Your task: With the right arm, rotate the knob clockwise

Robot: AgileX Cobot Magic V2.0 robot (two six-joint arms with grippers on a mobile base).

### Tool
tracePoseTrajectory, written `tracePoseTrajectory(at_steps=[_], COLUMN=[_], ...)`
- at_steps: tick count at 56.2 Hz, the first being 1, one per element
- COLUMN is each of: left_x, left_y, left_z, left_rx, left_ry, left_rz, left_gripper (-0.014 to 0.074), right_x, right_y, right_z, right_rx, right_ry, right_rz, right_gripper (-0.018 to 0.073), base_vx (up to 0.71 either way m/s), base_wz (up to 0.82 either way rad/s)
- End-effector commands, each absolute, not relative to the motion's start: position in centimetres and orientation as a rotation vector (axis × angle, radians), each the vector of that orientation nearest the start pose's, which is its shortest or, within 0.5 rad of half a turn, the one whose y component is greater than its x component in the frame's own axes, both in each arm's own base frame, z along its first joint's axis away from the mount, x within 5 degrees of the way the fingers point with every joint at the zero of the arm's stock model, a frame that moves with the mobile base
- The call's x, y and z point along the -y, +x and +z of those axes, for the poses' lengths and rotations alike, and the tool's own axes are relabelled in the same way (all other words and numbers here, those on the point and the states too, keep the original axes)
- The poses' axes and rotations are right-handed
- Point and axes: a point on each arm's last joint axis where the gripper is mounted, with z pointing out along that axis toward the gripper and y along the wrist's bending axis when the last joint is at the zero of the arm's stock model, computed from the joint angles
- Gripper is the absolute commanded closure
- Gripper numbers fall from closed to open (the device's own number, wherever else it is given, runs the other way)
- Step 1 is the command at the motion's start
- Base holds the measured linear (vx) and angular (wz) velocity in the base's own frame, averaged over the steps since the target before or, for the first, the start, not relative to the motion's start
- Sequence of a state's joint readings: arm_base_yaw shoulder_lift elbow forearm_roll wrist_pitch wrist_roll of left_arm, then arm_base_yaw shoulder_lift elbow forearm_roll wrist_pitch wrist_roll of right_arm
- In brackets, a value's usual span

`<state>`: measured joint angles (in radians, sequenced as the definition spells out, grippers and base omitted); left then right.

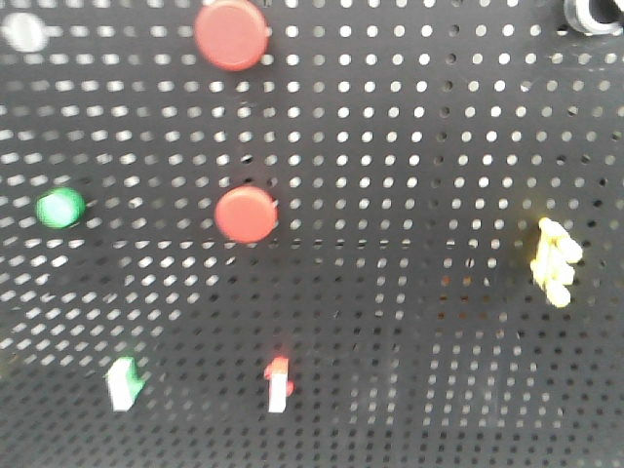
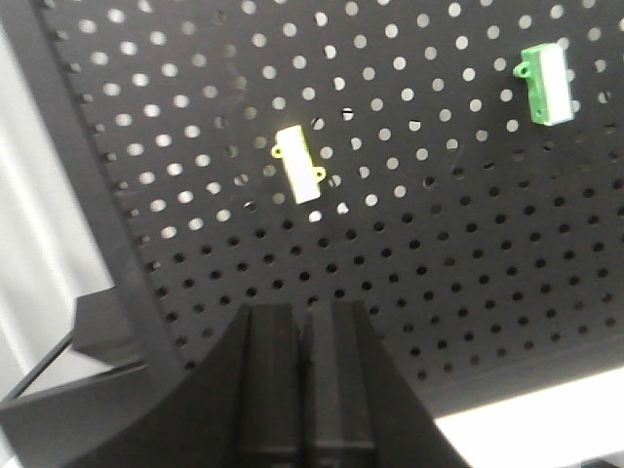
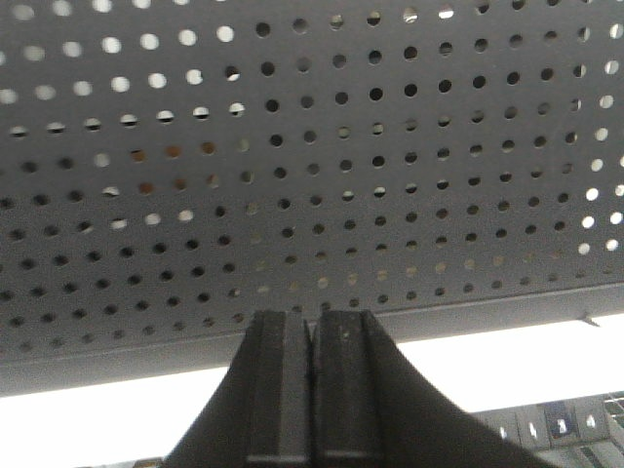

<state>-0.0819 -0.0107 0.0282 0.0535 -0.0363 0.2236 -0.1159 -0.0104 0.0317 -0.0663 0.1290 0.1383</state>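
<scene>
The knob (image 1: 590, 14), small, black and round with a whitish rim, sits on the black pegboard (image 1: 409, 322) at the far top right of the front view, cut off by the frame edge. Neither gripper shows in the front view. My right gripper (image 3: 310, 320) is shut and empty, pointing at the lower edge of the pegboard (image 3: 390, 195); the knob is out of the right wrist view. My left gripper (image 2: 304, 312) is shut and empty, pointing at the lower left part of the pegboard (image 2: 439, 273).
On the board: two red discs (image 1: 230, 34) (image 1: 246, 214), a green button (image 1: 59, 208), a whitish blurred disc (image 1: 23, 31), a yellow piece (image 1: 554, 261), a green switch (image 1: 124, 382) (image 2: 545, 83), a red switch (image 1: 279, 382), a yellow-white switch (image 2: 298, 164).
</scene>
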Motion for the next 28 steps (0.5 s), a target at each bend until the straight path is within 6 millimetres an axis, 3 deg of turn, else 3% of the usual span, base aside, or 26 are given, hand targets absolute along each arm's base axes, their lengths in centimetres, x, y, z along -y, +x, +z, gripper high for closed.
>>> tracePoseTrajectory(at_steps=[1,28], left_x=[0.55,0.55], left_y=[5.53,5.53], left_z=[20.43,20.43], left_rx=[-1.382,-1.382], left_ry=[0.254,0.254], left_rz=[0.144,0.144], left_gripper=[0.0603,0.0603], right_x=[0.72,0.72], right_y=[5.60,5.60], right_z=[19.71,19.70], right_rx=[-1.540,-1.540], right_ry=[0.144,0.144], right_rz=[-0.051,-0.051], right_gripper=[0.0567,0.0567], base_vx=[0.07,0.02], base_wz=[-0.07,-0.02])
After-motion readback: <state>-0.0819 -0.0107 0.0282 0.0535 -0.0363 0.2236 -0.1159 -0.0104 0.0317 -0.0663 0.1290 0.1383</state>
